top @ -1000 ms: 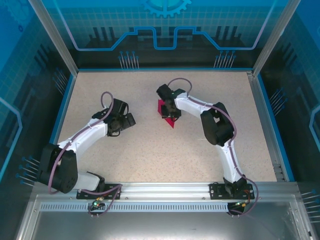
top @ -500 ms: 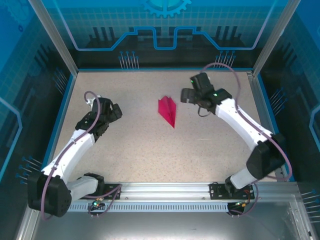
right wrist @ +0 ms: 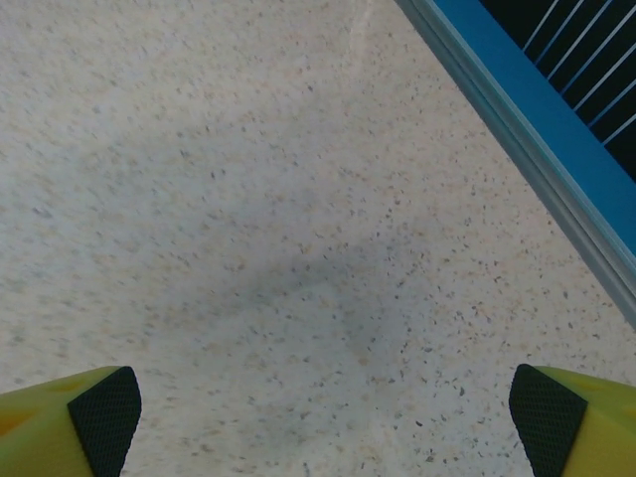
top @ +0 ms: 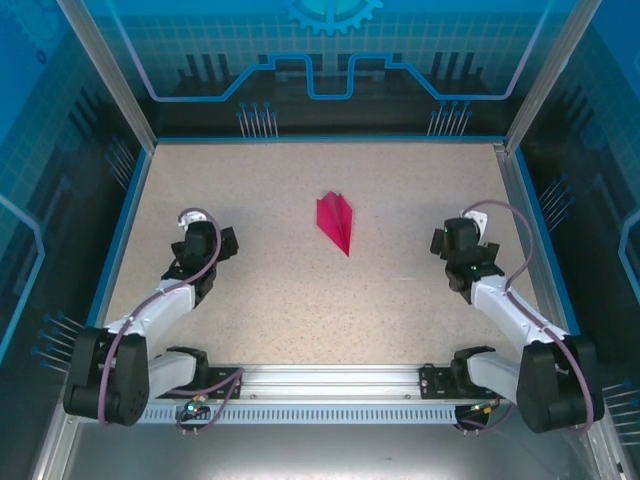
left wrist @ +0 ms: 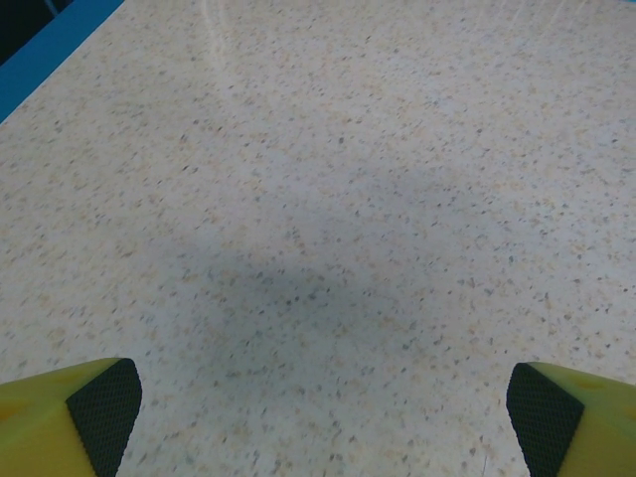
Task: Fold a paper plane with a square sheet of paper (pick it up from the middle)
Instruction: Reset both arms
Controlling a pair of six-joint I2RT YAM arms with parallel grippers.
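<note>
Both grippers gaping over bare table, folded paper plane lying free between them.

The left gripper [left wrist: 323, 417] has its 2 yellow fingers [left wrist: 60, 417] spread wide apart with nothing between the black pads, only speckled table [top: 300, 310] below. The right gripper [right wrist: 323, 417] is just as wide, its fingers [right wrist: 581, 422] empty over the same surface, with the blue table edge [right wrist: 517, 99] running off toward 2 o'clock in its wrist view. From above, the left gripper [top: 205, 243] sits at about 9 o'clock from the paper plane [top: 337, 220] and the right gripper [top: 460, 250] at roughly 3 o'clock, both well apart from it. The magenta plane lies flat near the table's middle, touched by neither arm, nose pointing toward 5 o'clock.
</note>
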